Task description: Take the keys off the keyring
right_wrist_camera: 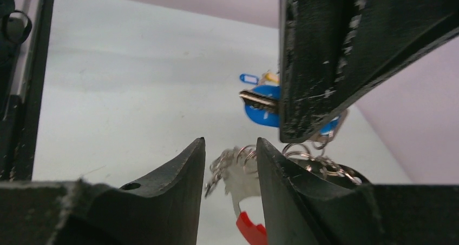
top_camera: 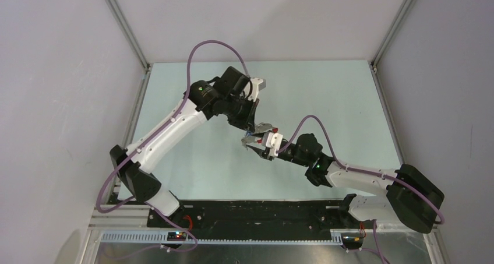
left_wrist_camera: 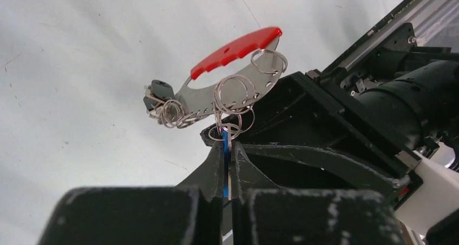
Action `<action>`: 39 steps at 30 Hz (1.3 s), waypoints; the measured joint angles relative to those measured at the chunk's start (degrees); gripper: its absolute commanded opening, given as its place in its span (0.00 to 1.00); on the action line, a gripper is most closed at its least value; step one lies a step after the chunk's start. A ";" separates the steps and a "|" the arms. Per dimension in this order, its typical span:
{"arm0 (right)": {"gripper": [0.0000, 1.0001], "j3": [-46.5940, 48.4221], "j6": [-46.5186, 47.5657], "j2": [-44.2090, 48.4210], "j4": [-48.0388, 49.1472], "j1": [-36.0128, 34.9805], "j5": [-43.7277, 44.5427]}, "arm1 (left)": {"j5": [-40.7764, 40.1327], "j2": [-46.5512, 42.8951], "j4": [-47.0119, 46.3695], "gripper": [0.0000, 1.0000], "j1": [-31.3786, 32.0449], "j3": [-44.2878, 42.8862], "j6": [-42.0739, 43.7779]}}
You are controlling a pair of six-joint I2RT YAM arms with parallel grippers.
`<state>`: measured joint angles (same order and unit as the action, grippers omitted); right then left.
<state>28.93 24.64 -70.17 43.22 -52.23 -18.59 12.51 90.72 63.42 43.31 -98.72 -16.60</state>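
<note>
My left gripper point(left_wrist_camera: 227, 142) is shut on a blue-tagged key point(left_wrist_camera: 224, 145), gripped edge-on between its jaws. That key's rings link it to the keyring point(left_wrist_camera: 203, 96), a curved silvery plate with a bright red strap point(left_wrist_camera: 233, 49). A black-tagged key point(left_wrist_camera: 158, 89) and several rings hang at its far end. In the top view both grippers meet above the table's middle, the left point(top_camera: 254, 128) just over the right point(top_camera: 251, 145). My right gripper point(right_wrist_camera: 230, 145) has its jaws apart around the keyring plate point(right_wrist_camera: 241, 183). A gap shows beside its left finger point(right_wrist_camera: 178, 180).
A small cluster with blue and tan tags point(right_wrist_camera: 250, 78) is held up at the left gripper, above the pale table point(top_camera: 192, 159). Grey walls with metal corner posts point(top_camera: 125, 28) enclose the table. The left gripper's finger point(right_wrist_camera: 325, 55) fills the upper right of the right wrist view.
</note>
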 measured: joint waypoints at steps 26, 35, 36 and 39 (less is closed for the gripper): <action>0.35 -1.18 7.39 2.75 1.31 -2.43 7.85 | 3.37 -5.42 0.20 0.00 -1.75 3.91 0.02; 0.33 -1.60 7.34 4.11 1.27 -2.43 7.89 | 4.26 -5.44 0.22 0.00 -1.77 3.91 0.02; 0.32 -1.73 7.34 4.20 1.33 -2.43 7.87 | 4.35 -5.44 0.22 0.00 -1.77 3.91 0.02; 0.27 -1.88 7.34 4.22 1.42 -2.43 7.85 | 4.90 -5.44 0.22 0.00 -1.77 3.91 0.02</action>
<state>27.05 31.99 -65.95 44.64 -54.65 -10.74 17.41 85.27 63.64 41.54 -94.80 -16.58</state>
